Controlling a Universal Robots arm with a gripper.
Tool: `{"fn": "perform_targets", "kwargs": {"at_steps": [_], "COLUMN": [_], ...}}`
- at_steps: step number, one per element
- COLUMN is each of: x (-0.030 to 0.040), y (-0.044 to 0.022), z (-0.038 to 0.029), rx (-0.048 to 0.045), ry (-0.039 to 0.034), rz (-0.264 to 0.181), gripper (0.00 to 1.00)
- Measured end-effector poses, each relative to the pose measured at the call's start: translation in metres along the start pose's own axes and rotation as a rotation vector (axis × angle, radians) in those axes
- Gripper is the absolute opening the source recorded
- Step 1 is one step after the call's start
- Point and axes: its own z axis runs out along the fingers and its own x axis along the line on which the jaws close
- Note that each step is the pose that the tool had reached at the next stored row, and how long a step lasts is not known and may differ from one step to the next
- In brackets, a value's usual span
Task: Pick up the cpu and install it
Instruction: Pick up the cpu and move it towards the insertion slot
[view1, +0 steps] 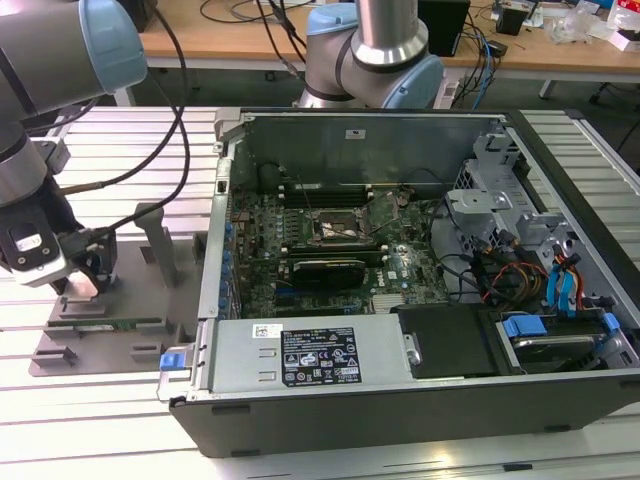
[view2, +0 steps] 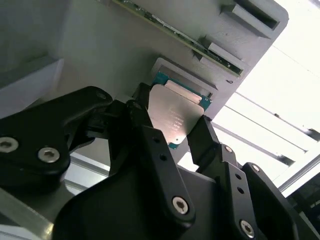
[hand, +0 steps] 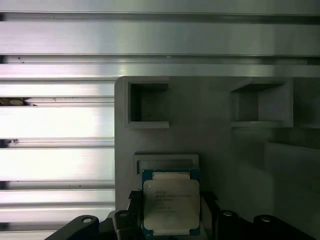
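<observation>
Exterior view, wide layout: finds the gripper (view1: 88, 275) low at the exterior view's left, down over a grey fixture plate (view1: 120, 345) on the slatted aluminium table (view1: 90, 430). Sets it well apart from the open computer case (view1: 400, 400) at the exterior view's right. Takes in the motherboard (view1: 330, 255) inside that case, with the square black socket frame (view1: 345, 228) near its middle and open to view. Catches a long green memory stick (view1: 105, 323) lying in the fixture, just on the near side of the gripper.

Both wrist views, close in: bring up the cpu (view2: 175, 117), silvery top upward with a thin green rim around it. Place it between the two black fingers (view2: 145, 127), drawn in narrow, one against each of two opposite edges, gripping the chip.

First wrist view, straight down: puts the cpu (hand: 171, 202) just beside a shallow rectangular recess (hand: 166, 164) of the plate, with two deeper square pockets (hand: 148, 102) farther off and bright table slats alongside.

Second wrist view, slanted from behind the finger links: adds the screws and joints of the linkage (view2: 172, 202), and the memory stick (view2: 175, 32) on edge in its slot beyond the chip.

Cannot tell from any view whether the cpu rests on the plate or is raised off it.
</observation>
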Motion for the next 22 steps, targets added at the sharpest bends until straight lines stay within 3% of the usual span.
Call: {"fn": "perform_targets", "kwargs": {"at_steps": [22], "x": [-0.0007], "y": [-0.0003], "z": [-0.0301], "rx": [0.0], "ry": [0.0], "rz": [0.0], "gripper": [0.55]}}
